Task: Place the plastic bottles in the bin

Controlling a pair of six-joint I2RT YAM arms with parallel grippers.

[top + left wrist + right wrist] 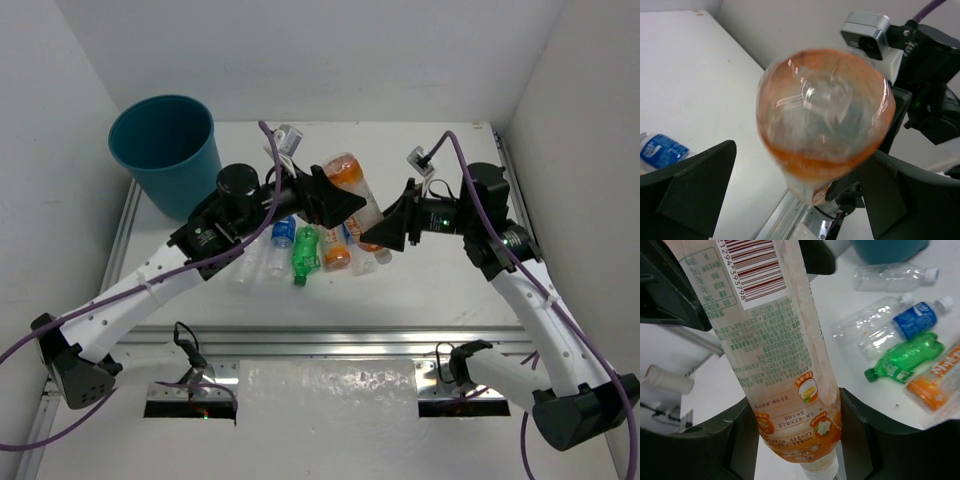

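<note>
An orange-labelled plastic bottle hangs in the air over the table between both grippers. My right gripper is shut on it near the white-capped neck; in the right wrist view the fingers press both sides of the bottle. My left gripper is open around its base end. In the left wrist view the blurred base sits between the spread fingers, nearer the right one. The teal bin stands at the back left. Green, blue-labelled, orange and clear bottles lie on the table.
The loose bottles lie below the grippers, also in the right wrist view: clear, blue-labelled, green, orange. White walls enclose the table on three sides. A metal rail runs along the near edge.
</note>
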